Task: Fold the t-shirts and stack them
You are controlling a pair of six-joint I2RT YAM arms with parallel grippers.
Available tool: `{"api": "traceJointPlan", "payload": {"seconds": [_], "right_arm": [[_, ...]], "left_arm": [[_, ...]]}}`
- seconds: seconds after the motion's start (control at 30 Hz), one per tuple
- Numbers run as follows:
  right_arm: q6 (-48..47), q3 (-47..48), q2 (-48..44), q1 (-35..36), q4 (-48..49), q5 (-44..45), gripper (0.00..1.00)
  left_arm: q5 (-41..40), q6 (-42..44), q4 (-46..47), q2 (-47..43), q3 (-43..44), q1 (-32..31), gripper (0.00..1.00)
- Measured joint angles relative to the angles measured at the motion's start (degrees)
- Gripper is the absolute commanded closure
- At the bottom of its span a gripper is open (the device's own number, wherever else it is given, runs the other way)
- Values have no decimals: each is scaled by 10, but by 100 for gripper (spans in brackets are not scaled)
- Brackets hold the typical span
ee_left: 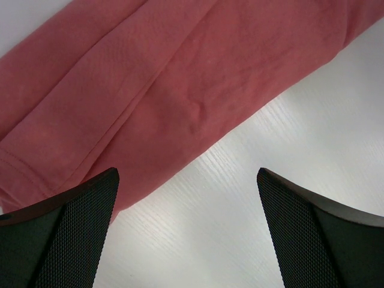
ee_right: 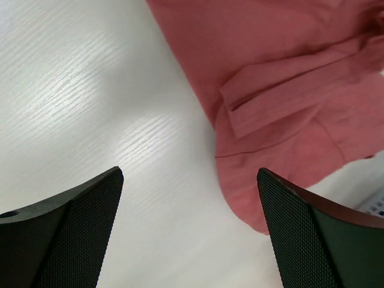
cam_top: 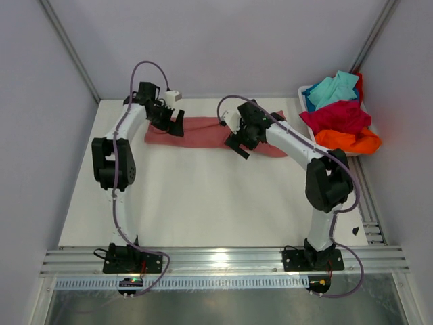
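Both arms stretched forward, wrists tipped down, left gripper (cam_top: pixel 174 126) and right gripper (cam_top: pixel 238 146) both spread wide, poised over opposite ends of pink t-shirt (cam_top: pixel 203 131), lying as a strip across far side of table (cam_top: pixel 203 203)

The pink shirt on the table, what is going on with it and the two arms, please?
Two robot arms are folding t-shirts. The pink t-shirt lies on the table as a long narrow band. The left gripper hangs open over its left end, and the right gripper hangs open by its right part; neither holds the cloth. The turquoise, crimson and orange t-shirts are heaped in the white tub at the far right.
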Motion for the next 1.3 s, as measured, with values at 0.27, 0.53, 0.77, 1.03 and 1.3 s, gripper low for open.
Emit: {"api": "traceJointPlan", "payload": {"seconds": [0.27, 0.53, 0.77, 1.03, 1.3], "right_arm": [[1, 68, 90, 16, -27, -26, 6], [20, 120, 149, 21, -22, 34, 6], [44, 145, 204, 21, -11, 148, 6], [45, 128, 219, 21, 44, 307, 5], [21, 109, 219, 21, 104, 419, 5]], "left_arm": [[-9, -1, 0, 62, 50, -6, 1], [-128, -3, -3, 88, 78, -9, 1], [-211, 2, -8, 88, 70, -10, 1], [-240, 5, -5, 87, 20, -10, 1], [-243, 8, -1, 87, 19, -11, 1]]}}
